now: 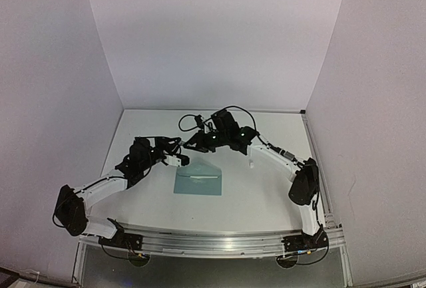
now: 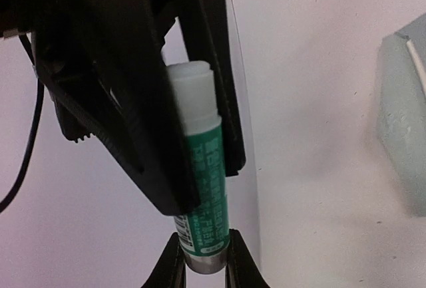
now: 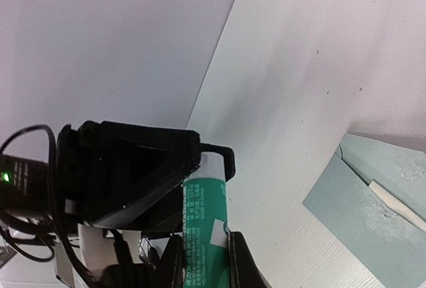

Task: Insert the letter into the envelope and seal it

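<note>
Your left gripper is clamped tight on the silver base of the green glue stick, and your right gripper pinches that same stick. The envelope lies flat on the table just beside them, flap open, with a pale strip along its fold.

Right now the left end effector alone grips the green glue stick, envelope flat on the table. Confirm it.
Not alone: the right end effector grips the green glue stick too, per the right wrist view. The envelope lies flat on the table.
</note>
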{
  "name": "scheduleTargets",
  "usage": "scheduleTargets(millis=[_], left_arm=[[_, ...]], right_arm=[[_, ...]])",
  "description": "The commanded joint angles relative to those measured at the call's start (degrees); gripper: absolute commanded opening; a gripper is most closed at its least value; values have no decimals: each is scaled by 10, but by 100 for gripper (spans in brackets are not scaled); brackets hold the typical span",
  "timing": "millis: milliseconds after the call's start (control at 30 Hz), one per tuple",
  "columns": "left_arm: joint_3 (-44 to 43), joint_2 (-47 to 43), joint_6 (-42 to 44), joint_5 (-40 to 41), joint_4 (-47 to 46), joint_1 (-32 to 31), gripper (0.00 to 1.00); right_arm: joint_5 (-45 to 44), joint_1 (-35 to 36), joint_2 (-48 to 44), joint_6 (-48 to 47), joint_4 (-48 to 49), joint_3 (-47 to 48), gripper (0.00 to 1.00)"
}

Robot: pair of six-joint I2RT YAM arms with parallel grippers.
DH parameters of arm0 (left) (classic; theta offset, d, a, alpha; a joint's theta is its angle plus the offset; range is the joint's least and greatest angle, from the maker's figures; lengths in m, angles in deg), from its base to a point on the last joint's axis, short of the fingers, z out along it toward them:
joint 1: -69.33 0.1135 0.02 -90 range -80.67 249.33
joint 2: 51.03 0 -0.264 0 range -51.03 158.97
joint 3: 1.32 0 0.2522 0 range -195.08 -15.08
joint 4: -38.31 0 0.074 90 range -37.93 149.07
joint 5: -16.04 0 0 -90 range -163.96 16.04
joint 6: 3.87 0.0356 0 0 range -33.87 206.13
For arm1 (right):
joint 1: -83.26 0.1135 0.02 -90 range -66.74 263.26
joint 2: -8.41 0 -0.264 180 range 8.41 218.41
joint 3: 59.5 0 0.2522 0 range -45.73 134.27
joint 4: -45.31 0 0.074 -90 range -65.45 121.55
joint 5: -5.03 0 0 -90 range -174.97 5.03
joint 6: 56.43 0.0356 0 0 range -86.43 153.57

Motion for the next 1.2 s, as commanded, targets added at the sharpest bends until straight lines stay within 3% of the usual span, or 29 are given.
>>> scheduleTargets(millis=[0, 200, 367, 400, 433, 533, 567, 633, 733, 833, 967, 1100, 1167], left_arm=[[24, 14, 171, -5, -314, -10, 0], [59, 20, 214, -40, -380, -10, 0], [66, 21, 222, -39, -377, -10, 0], [63, 20, 212, -33, -374, -10, 5], [61, 20, 198, -28, -376, -10, 18], [49, 18, 170, -6, -362, -10, 79], [43, 17, 161, 3, -355, -10, 90], [34, 12, 133, 28, -331, -10, 99], [-3, -10, 55, 79, -223, -10, 100], [-89, -49, -104, 86, 37, -8, 100], [-226, -54, -309, -34, 368, 19, 100], [-281, -45, -439, -151, 479, 33, 99], [-298, -39, -464, -203, 513, 38, 96]], right_arm=[[-11, -7, 16, 141, 86, -22, 0], [8, -16, 22, 214, 168, -59, 0], [17, -16, 20, 205, 182, -65, 0], [18, -16, 15, 194, 185, -67, 0], [19, -16, 11, 183, 187, -69, 0], [15, -17, -7, 151, 190, -77, 0], [15, -17, -12, 144, 191, -78, 0], [10, -18, -24, 124, 192, -83, 0], [-10, -23, -47, 93, 195, -97, 0], [-27, -26, -73, 43, 199, -109, 0], [-33, -27, -100, -25, 206, -113, 0], [-20, -26, -136, -104, 229, -135, 0], [14, -26, -153, -184, 227, -149, 0]])
